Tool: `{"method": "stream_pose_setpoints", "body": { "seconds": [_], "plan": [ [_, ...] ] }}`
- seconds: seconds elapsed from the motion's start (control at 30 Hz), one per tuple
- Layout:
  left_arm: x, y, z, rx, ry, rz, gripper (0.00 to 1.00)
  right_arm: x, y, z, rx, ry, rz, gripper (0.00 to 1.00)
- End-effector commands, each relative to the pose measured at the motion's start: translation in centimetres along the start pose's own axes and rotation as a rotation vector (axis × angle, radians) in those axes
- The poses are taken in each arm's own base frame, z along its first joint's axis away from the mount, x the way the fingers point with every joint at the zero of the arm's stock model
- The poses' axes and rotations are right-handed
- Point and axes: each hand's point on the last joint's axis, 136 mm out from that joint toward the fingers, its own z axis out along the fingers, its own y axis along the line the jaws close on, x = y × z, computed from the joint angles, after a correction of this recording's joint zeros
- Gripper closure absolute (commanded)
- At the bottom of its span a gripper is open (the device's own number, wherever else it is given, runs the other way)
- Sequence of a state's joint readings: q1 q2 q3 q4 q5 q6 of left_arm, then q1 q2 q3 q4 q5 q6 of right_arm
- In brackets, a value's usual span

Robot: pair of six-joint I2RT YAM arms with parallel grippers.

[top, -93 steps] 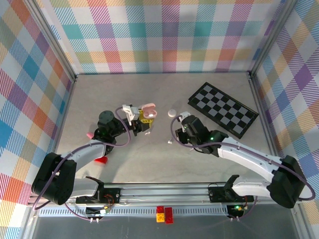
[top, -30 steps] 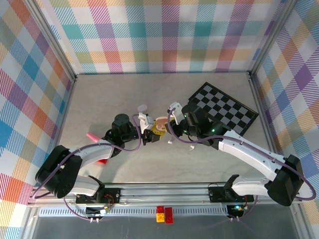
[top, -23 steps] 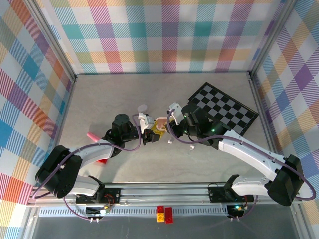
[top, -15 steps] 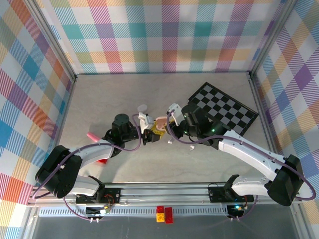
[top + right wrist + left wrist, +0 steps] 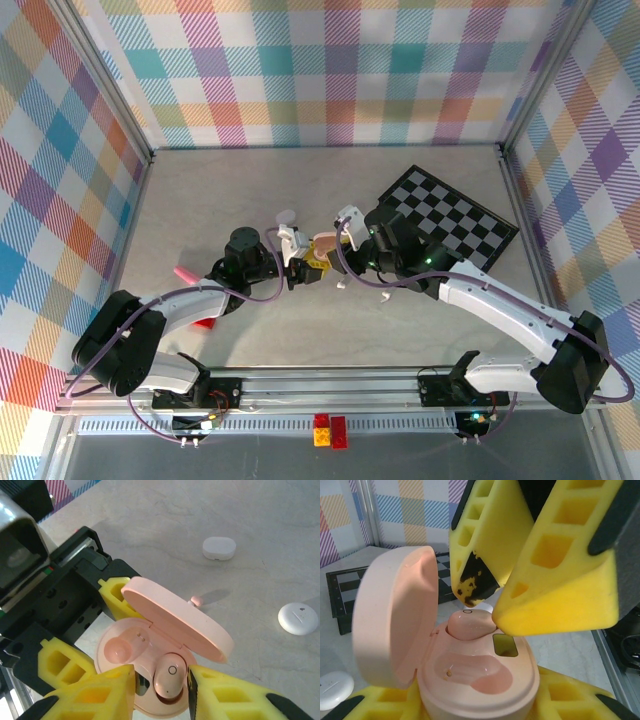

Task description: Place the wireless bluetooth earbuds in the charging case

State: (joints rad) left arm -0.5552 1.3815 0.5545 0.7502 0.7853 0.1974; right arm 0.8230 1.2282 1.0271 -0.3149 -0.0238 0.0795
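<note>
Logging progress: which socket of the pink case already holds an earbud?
The one at the right gripper holds a pink earbud; the other socket is empty.

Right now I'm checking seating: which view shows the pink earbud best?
Right wrist: it looks down on the whole earbud, close and unblocked. Left wrist shows it side-on, partly hidden; top external: too small to tell.

Base of charging case point(image 5: 480, 682) cut off; earbud point(image 5: 470, 625) underside hidden inside.

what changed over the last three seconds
The left gripper carried the open pink case right to meet the right gripper, which came left; its fingers have eased apart around a pink earbud now seated in the case. The chessboard stayed put.
</note>
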Motion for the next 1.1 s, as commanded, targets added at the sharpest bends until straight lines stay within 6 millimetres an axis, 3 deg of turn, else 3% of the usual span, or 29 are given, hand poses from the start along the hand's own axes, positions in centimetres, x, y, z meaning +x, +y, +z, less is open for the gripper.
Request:
{"method": "stream_pose_setpoints", "body": {
  "seconds": [0.0, 0.13, 0.4, 0.63, 0.8, 1.07],
  "plan": [
    [-1.9, -0.3, 0.4, 0.029, -0.053, 0.049, 0.62, -1.5, 0.4, -0.3, -0.014, -0.025, 0.022, 0.64],
    [-1.7, -0.3, 0.3, 0.025, -0.052, 0.047, 0.62, -1.8, 0.3, -0.7, -0.006, -0.036, 0.027, 0.60],
    [-1.8, 0.8, -0.6, -0.022, -0.084, 0.038, 0.62, -3.2, 0.1, -3.7, -0.023, -0.166, 0.082, 0.40],
    [-2.5, 2.6, -2.7, -0.086, -0.122, 0.036, 0.62, -2.1, -3.5, -5.6, -0.043, -0.283, 0.325, 0.37],
    [-3.5, 4.3, -4.7, -0.143, -0.168, 0.042, 0.62, 0.5, -6.5, -3.0, -0.009, -0.210, 0.478, 0.36],
    [-5.3, 6.6, -7.5, -0.221, -0.222, 0.064, 0.62, 2.9, -6.7, 3.8, -0.084, 0.004, 0.553, 0.33]
  ]
}}
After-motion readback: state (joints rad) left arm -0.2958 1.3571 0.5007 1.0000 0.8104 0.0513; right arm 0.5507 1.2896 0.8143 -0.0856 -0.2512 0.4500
